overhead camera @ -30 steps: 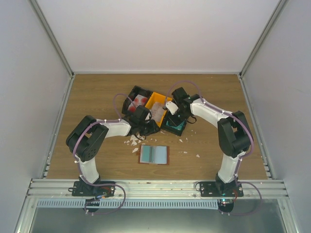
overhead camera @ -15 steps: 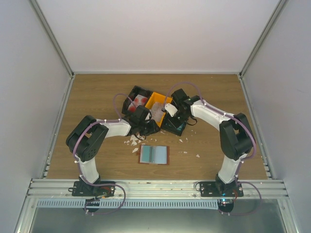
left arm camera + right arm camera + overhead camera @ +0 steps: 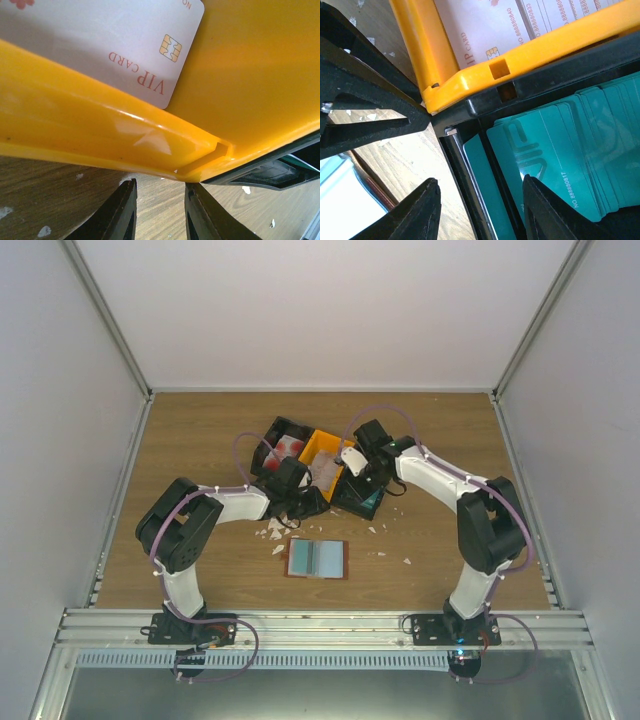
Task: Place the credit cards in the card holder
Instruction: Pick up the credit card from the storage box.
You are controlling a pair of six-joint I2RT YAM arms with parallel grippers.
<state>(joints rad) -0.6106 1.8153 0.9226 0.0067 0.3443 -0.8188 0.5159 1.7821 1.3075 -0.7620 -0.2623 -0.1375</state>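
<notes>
At the right end effector, jaws set wide apart with nothing gripped, poised just above the near corner of the black tray, straddling its side wall and the edge of the fanned teal credit cards. At the left end effector, only a narrow gap, bare wood of the tabletop visible through it and nothing between the tips. Parked low at the near rim of the orange tray, though contact with it is impossible to tell. Inside that tray, white cards printed VIP CARD. Right arm: reaching in from the right, elbow raised, wrist tipped down over the trays. Left arm: folded low, forearm stretched rightward just over the tabletop. Nearer the front edge, the card holder, open and flat, pale blue lining up, well apart from both end effectors. Against a second ago: right jaws spread wider, right elbow swung slightly outward, and left arm and card holder unmoved.
</notes>
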